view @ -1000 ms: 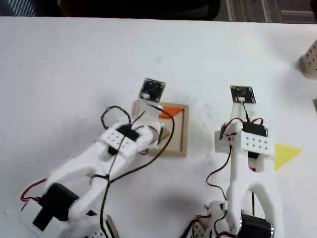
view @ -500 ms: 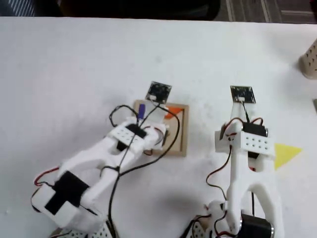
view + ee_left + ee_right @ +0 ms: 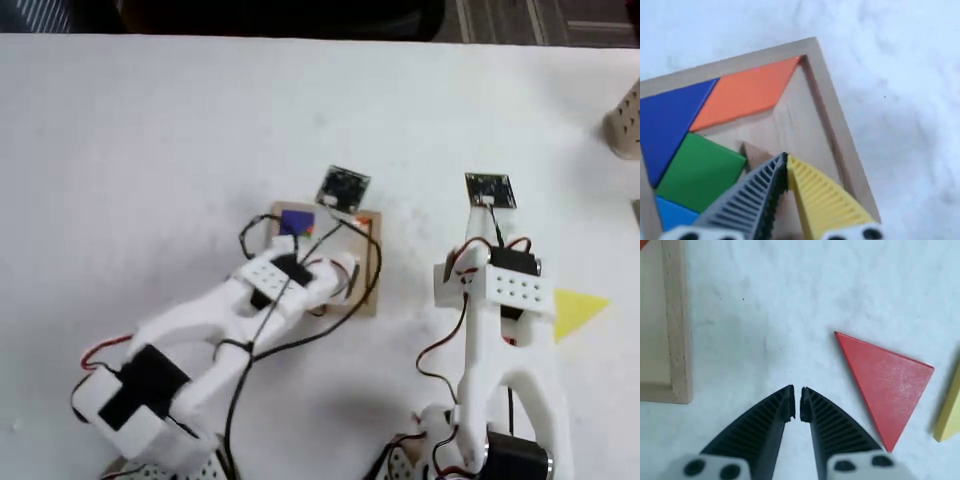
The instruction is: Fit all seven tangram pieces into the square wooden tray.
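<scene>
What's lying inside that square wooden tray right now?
An orange parallelogram, a dark blue triangle, a green square and part of a light blue piece, plus part of a wood-coloured triangular piece and bare wood. The left gripper covers the rest of the square wooden tray.

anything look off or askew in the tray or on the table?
A wood-coloured triangular piece sits askew in the tray, by the green square. The blue triangle, orange parallelogram and green square lie flat and edge to edge in the wooden tray. The red triangle and a yellow piece lie flat on the table outside it, simply not yet placed.
</scene>
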You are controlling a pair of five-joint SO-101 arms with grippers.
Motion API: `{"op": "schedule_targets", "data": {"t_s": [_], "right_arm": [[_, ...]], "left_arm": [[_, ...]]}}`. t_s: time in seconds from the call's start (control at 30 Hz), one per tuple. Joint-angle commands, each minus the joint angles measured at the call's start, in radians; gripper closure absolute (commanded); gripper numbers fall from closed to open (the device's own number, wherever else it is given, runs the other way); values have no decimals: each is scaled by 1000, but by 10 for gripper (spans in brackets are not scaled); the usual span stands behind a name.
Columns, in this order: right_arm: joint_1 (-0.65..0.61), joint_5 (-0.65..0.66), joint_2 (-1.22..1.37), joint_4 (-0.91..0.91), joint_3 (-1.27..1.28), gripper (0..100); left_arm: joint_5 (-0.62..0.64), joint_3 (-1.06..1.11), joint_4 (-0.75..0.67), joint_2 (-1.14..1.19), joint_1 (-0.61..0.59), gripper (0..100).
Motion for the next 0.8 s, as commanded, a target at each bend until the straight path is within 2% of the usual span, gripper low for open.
{"op": "schedule_targets", "data": {"t_s": [0.0, 0.17, 0.33, 0.47, 0.67, 0.77], "right_arm": [[-8, 12, -39, -15, -5, 974], [-8, 12, -39, -15, -5, 974], [-8, 12, -39, -15, -5, 974], [-8, 12, -39, -15, -5, 974], [-8, 12, -39, -15, -5, 974], [-8, 12, -39, -15, -5, 974]], "left_arm": [[9, -98, 3, 39, 21, 979], [9, -120, 34, 24, 13, 979], [11, -60, 34, -130, -51, 979], [12, -54, 28, -142, -79, 979], [14, -129, 44, 5, -81, 979], [12, -204, 123, 79, -81, 979]]}}
